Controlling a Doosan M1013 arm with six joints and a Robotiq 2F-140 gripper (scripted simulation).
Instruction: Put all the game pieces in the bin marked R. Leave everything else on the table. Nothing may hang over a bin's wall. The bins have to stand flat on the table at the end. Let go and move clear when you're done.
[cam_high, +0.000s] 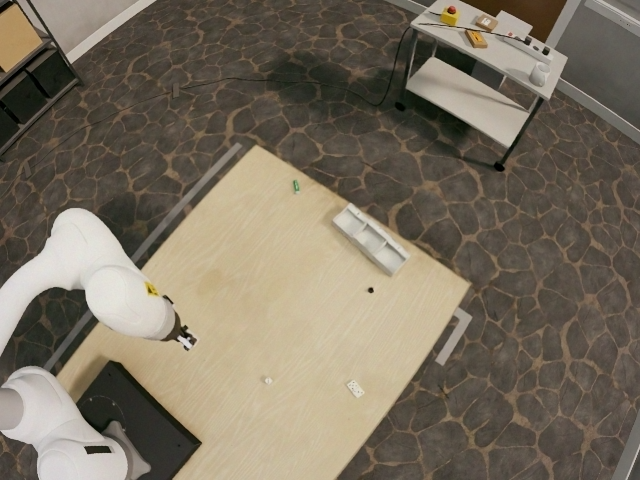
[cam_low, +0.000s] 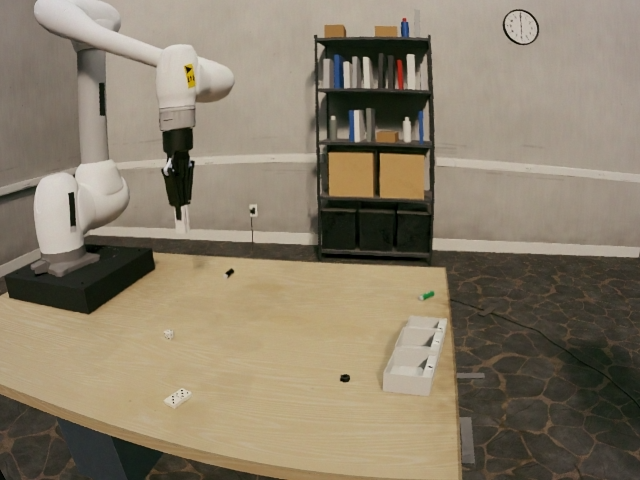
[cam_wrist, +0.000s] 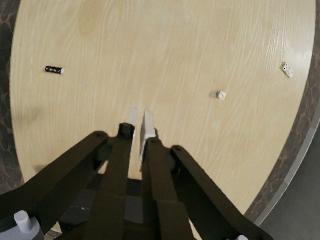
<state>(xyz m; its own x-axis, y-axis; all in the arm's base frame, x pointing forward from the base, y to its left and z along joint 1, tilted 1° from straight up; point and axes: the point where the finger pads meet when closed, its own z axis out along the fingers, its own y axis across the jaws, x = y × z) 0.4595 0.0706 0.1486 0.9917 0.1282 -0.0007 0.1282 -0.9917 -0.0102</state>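
Observation:
My gripper (cam_high: 190, 341) (cam_low: 181, 226) (cam_wrist: 138, 119) is shut and empty, pointing down high above the table near the robot's base. A white die (cam_high: 268, 380) (cam_low: 168, 334) (cam_wrist: 221, 94) lies on the table. A white domino (cam_high: 355, 388) (cam_low: 177, 397) (cam_wrist: 287, 70) with black dots lies flat near the table's edge. A small round black piece (cam_high: 370, 290) (cam_low: 344, 378) lies beside the row of three joined light-grey bins (cam_high: 400, 264) (cam_low: 406, 383), which stands flat. The bins' label letters are too small to read. The bin interiors that show look empty.
A black battery-like cylinder (cam_low: 229, 273) (cam_wrist: 54, 70) lies on the table; the arm hides it in the top view. A green battery-like cylinder (cam_high: 296, 186) (cam_low: 426, 295) lies near the far edge, beyond the bins. The robot's black base (cam_high: 149, 418) (cam_low: 51, 289) occupies one table corner.

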